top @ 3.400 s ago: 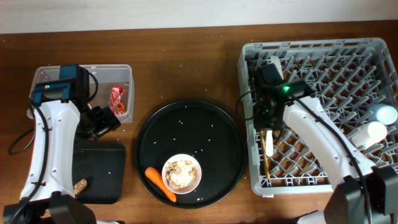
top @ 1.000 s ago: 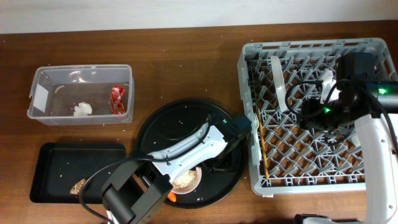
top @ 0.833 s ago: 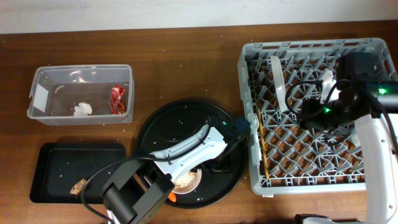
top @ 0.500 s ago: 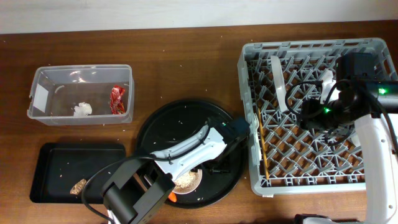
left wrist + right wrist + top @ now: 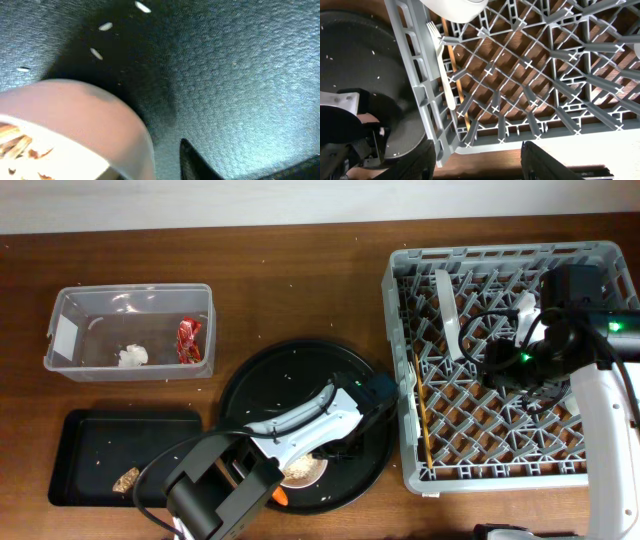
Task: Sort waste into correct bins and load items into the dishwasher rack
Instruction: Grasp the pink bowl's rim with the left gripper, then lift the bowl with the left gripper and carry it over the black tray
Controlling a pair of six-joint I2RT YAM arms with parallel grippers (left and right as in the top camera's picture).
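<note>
Your right jaws stand wide apart with nothing between them, hanging over the near-left part of the dishwasher rack (image 5: 530, 95), which fills the right edge of the desk (image 5: 300, 270). Directly below them the white fork (image 5: 441, 70) and the chopsticks (image 5: 457, 85) lie side by side along the rack's left wall. A pale plate (image 5: 448, 315) stands on edge among the pegs toward the far-left corner of the rack. Of your left jaws both dark fingers show, low over the round black tray (image 5: 300, 365), part open and closing. One is inside the white bowl's rim and the other just outside it. The bowl holds beige scraps and sits toward the near edge at mid-desk, partly under the left arm (image 5: 300, 425). The carrot (image 5: 281, 496) lies beside it, mostly hidden. The clear tub (image 5: 70, 305) near the far-left corner holds the red wrapper (image 5: 188, 340) and the tissue wad (image 5: 130, 357). The shallow black tray (image 5: 170, 430) at the near-left corner holds one brown scrap (image 5: 125, 478).
</note>
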